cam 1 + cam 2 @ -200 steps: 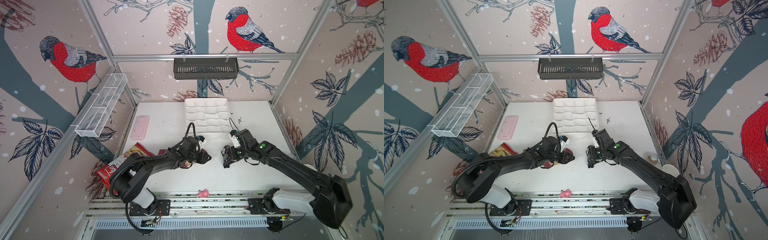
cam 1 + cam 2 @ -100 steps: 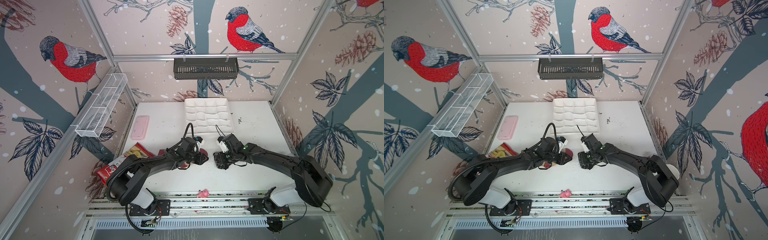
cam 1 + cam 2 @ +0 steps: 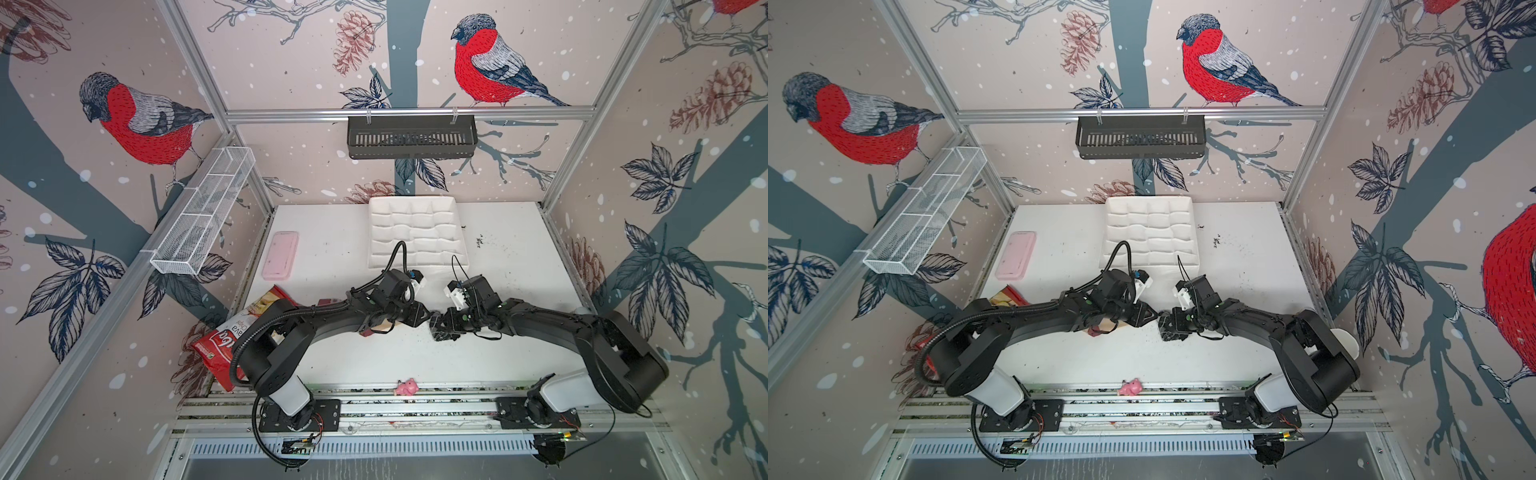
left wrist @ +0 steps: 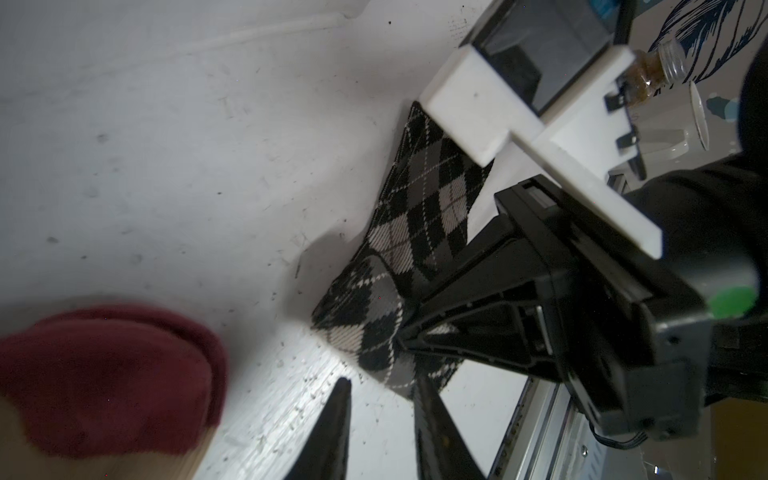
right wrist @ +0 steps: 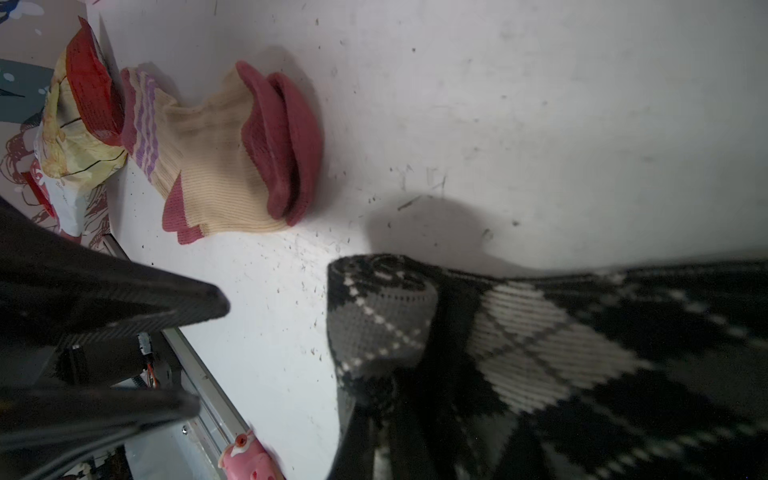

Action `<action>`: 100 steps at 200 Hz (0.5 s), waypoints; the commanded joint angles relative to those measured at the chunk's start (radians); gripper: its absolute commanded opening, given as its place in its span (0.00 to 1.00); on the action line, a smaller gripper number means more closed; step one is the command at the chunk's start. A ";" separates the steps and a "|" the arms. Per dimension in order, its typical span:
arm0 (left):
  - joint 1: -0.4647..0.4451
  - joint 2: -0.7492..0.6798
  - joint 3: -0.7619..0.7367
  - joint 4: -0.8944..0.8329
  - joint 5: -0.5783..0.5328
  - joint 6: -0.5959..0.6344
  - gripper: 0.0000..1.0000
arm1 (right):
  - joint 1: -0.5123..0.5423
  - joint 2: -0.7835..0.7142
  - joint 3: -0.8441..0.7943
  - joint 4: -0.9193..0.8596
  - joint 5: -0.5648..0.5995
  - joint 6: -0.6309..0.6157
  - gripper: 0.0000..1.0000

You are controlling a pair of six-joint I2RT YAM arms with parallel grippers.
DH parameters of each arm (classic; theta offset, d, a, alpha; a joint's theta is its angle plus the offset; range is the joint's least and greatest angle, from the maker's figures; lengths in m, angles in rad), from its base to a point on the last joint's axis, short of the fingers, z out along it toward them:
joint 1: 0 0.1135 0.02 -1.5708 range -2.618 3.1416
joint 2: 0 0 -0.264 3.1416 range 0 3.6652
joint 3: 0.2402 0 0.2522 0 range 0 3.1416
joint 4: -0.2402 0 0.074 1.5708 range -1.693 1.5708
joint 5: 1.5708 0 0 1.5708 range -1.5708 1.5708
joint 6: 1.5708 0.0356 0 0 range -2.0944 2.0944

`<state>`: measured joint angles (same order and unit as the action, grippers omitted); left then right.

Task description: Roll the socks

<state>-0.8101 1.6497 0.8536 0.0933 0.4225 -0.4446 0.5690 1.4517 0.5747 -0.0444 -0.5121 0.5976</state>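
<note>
The black-grey-white argyle sock (image 3: 437,329) (image 3: 1166,329) lies mid-table. Its end is wound into a small roll (image 5: 374,316) around my right gripper (image 5: 386,399), which is shut on it. The sock's other end trails flat on the table (image 4: 419,216). My left gripper (image 4: 382,384) (image 3: 427,316) points at the roll from the left, open with bare table between its fingers. Neither fingertip (image 4: 422,386) meets the sock's edge. The tan sock (image 5: 216,166) with maroon toe (image 4: 112,374) lies folded beside the left arm, mostly hidden under it in both top views.
A red-and-white chips bag (image 3: 232,332) lies at the table's left edge, touching the tan sock's cuff. A pink case (image 3: 280,254) sits farther back on the left, and a white padded mat (image 3: 415,232) at the back middle. A pink toy (image 3: 406,386) rests on the front rail.
My right gripper has travelled left with the argyle sock until it nearly meets the left gripper. The left arm has barely moved.
</note>
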 commanded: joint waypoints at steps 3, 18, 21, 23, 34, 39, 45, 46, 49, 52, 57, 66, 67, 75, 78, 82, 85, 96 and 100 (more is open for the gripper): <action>-0.019 0.061 0.045 0.017 0.015 0.009 0.28 | -0.022 0.000 -0.027 0.003 0.011 -0.001 0.02; -0.026 0.094 0.070 0.020 0.022 0.008 0.28 | -0.031 0.001 -0.039 -0.001 0.009 -0.008 0.03; -0.027 0.099 0.075 0.021 0.025 0.009 0.28 | -0.033 0.003 -0.041 -0.002 0.011 -0.010 0.03; -0.027 0.101 0.077 0.021 0.025 0.008 0.28 | -0.034 0.003 -0.042 -0.002 0.011 -0.011 0.03; -0.033 0.115 0.090 0.025 0.030 0.006 0.28 | -0.040 0.008 -0.050 0.002 0.010 -0.018 0.04; -0.034 0.122 0.098 0.024 0.030 0.008 0.28 | -0.041 0.011 -0.053 0.004 0.009 -0.019 0.04; -0.035 0.129 0.105 0.021 0.031 0.007 0.27 | -0.044 0.016 -0.054 0.005 0.010 -0.022 0.04; -0.035 0.130 0.106 0.021 0.031 0.008 0.27 | -0.044 0.016 -0.054 0.006 0.010 -0.023 0.04; -0.035 0.132 0.110 0.021 0.034 0.008 0.27 | -0.046 0.019 -0.056 0.006 0.010 -0.024 0.04; -0.037 0.135 0.113 0.021 0.033 0.008 0.27 | -0.047 0.019 -0.056 0.007 0.010 -0.026 0.04; -0.038 0.138 0.116 0.023 0.035 0.008 0.27 | -0.049 0.025 -0.056 0.009 0.010 -0.028 0.04; -0.040 0.143 0.123 0.026 0.039 0.005 0.27 | -0.050 0.033 -0.058 0.010 0.012 -0.032 0.05; -0.040 0.144 0.123 0.026 0.041 0.005 0.27 | -0.051 0.034 -0.058 0.010 0.012 -0.033 0.05; -0.042 0.151 0.127 0.030 0.046 0.001 0.27 | -0.055 0.040 -0.058 0.009 0.012 -0.037 0.05; -0.043 0.153 0.129 0.033 0.050 0.000 0.27 | -0.056 0.042 -0.058 0.009 0.013 -0.039 0.05; -0.043 0.155 0.131 0.036 0.055 -0.002 0.27 | -0.057 0.044 -0.059 0.009 0.015 -0.040 0.05; -0.043 0.158 0.131 0.038 0.059 -0.006 0.27 | -0.058 0.046 -0.059 0.009 0.014 -0.041 0.05; -0.047 0.163 0.132 0.049 0.065 -0.012 0.27 | -0.064 0.053 -0.063 0.012 0.014 -0.047 0.05; -0.047 0.167 0.133 0.051 0.065 -0.013 0.27 | -0.066 0.056 -0.064 0.014 0.012 -0.048 0.06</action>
<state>-0.8516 1.8030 0.9768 0.1028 0.4561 -0.4458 0.5121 1.4860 0.5240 0.0456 -0.5831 0.5755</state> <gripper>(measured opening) 0.267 0.078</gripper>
